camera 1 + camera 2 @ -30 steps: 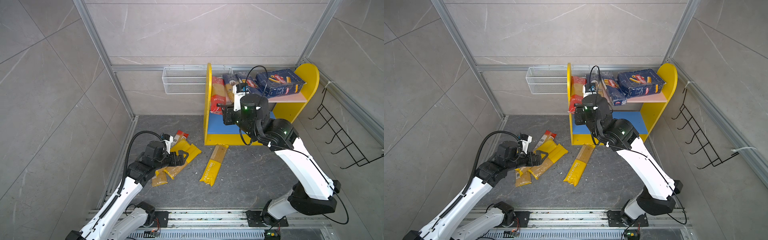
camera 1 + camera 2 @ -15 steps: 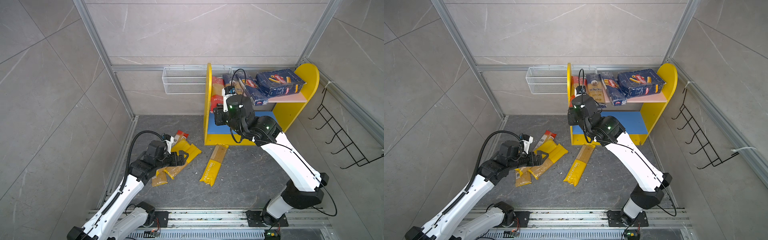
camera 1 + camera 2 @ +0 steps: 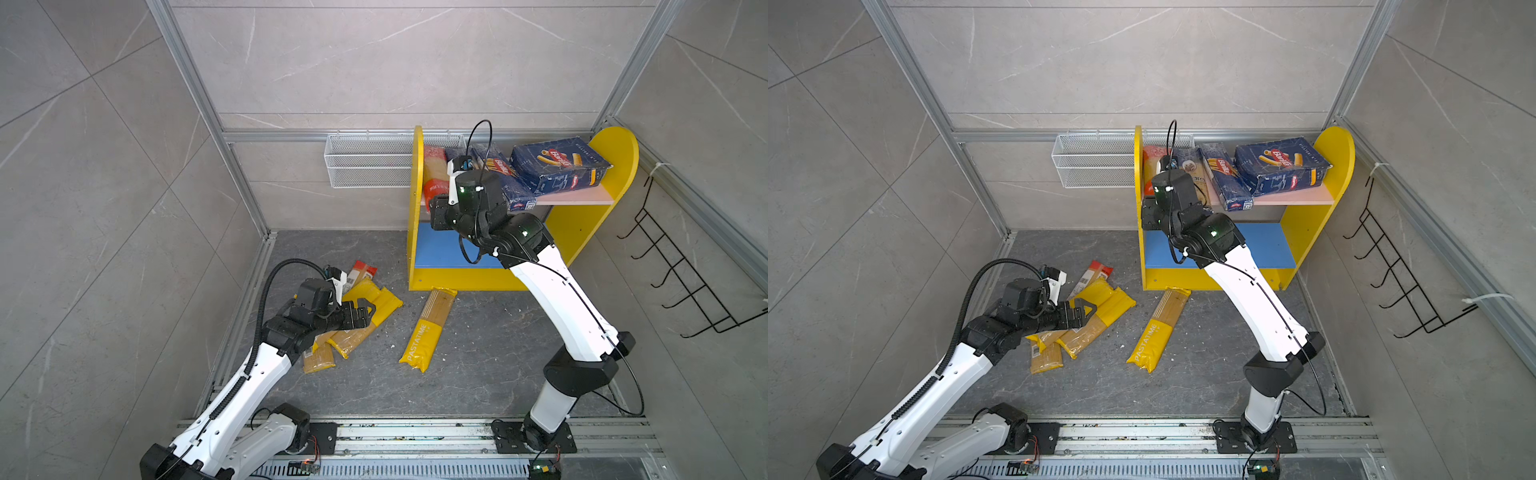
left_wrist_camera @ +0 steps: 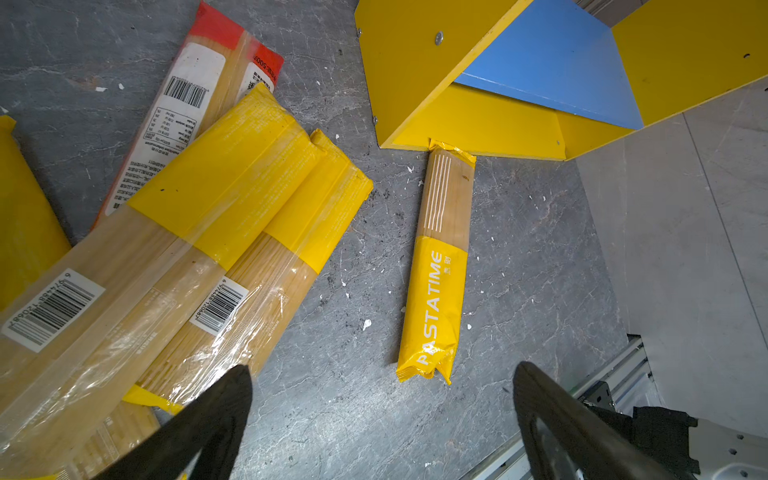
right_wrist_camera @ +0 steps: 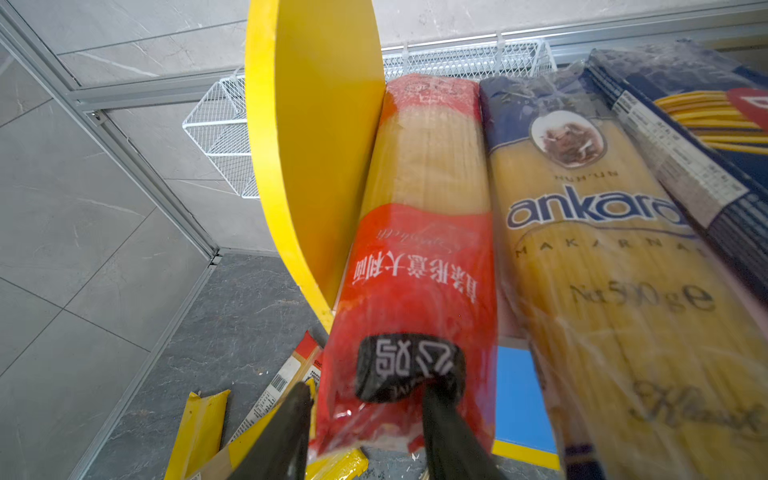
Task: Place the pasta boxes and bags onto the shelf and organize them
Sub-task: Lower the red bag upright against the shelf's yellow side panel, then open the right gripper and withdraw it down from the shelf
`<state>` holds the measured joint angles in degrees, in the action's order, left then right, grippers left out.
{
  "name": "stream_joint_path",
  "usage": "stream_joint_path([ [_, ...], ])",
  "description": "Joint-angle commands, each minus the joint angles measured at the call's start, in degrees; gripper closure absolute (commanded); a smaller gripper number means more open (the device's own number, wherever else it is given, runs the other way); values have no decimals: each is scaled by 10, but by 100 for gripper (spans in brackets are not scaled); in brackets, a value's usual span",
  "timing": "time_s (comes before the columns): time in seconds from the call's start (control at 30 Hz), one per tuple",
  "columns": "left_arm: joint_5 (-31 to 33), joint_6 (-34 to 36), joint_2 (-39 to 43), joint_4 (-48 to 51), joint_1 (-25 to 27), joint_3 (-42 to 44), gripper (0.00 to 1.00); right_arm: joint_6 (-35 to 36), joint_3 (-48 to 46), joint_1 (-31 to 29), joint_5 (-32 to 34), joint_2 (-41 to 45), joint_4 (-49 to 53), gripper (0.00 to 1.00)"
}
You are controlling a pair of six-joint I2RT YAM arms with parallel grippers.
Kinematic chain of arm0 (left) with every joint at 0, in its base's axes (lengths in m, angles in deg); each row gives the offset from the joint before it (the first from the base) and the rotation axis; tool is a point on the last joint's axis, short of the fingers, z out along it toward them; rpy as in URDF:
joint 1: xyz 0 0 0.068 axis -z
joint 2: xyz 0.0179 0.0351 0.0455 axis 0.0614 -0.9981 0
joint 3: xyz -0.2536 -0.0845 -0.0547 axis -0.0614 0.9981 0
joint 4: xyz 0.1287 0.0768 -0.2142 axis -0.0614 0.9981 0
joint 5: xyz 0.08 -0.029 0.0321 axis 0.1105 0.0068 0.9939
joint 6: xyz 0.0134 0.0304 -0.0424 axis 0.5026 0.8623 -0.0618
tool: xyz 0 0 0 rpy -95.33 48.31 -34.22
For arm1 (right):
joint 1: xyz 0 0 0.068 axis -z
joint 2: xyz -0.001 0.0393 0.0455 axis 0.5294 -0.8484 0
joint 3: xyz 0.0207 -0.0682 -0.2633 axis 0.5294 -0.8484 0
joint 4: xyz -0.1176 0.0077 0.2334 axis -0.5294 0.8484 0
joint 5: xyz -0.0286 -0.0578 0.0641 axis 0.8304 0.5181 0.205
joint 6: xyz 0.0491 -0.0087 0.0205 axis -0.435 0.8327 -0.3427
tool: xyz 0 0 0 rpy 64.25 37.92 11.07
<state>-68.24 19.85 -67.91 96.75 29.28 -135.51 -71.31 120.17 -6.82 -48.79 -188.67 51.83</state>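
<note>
Both top views: shelf (image 3: 619, 153) stands back right, with the wide Barilla box (image 3: 561, 166) and narrow Barilla box (image 3: 505, 183) lying on its pink upper board (image 3: 582, 195). My left gripper (image 3: 365, 318) hovers over the heaped yellow packs (image 3: 1108, 303) on the floor (image 3: 478, 365). Left wrist: my left fingers are spread wide with nothing between them. The PASTATIME pack (image 4: 440, 266) lies alone, its far end touching the shelf's base. The floor red pack (image 4: 199, 95) sits partly under the yellow ones. Right wrist: my right gripper (image 5: 365, 390) straddles the near end of the shelved red pack (image 5: 424, 187). That pack lies on the upper board against the yellow side panel (image 5: 324, 124), with the ankara bag (image 5: 582, 249) just beside it. Whether I am pinching it or have let go, I cannot tell.
</note>
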Motion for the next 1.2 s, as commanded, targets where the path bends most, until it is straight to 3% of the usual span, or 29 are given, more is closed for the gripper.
stream_joint_path([
  [0.0, -2, 17, -4, -8, -4, -27, 0, 15, 29, 7, -23, -20, 5, 49],
  [0.17, -2, 17, 0, -9, -4, -25, 0, 17, -32, -5, -36, 43, -21, 22],
  [0.27, -4, 14, 8, -8, -4, -22, 0, 24, -58, -26, -9, 80, -18, 15],
  [0.53, -1, -14, 67, 2, -4, 12, 0, 9, -140, -100, 60, 177, 20, 10],
  [0.87, 12, -53, 132, 13, -3, 92, 0, -140, -521, -132, 65, 355, -12, 4],
  [1.0, 12, -61, 140, 7, -3, 113, 0, -198, -628, -134, 75, 368, -27, 1],
  [1.17, 16, -77, 140, -9, -2, 140, 0, -243, -734, -134, 63, 351, -116, 0],
])
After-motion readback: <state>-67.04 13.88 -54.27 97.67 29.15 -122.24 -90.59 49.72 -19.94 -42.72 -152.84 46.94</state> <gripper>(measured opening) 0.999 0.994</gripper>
